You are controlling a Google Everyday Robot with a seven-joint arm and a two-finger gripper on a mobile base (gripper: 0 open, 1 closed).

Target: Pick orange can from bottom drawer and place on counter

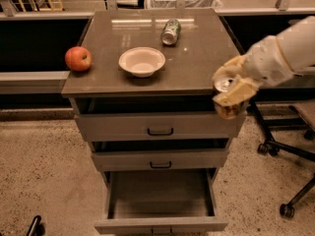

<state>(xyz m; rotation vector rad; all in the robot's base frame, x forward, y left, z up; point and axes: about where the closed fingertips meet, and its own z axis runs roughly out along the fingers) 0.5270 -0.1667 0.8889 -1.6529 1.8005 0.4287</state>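
Camera view, fingers point(236, 93) clasping orange can point(225, 84), at counter point(197, 58) edge

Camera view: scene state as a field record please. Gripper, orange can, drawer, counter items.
counter: holds apple at left edge, bowl mid, green can on its side at back
bottom drawer: pulled open
gripper: by counter's front right corner, about edge height, shut on orange can
orange can status: held, silver top showing, not yet on counter
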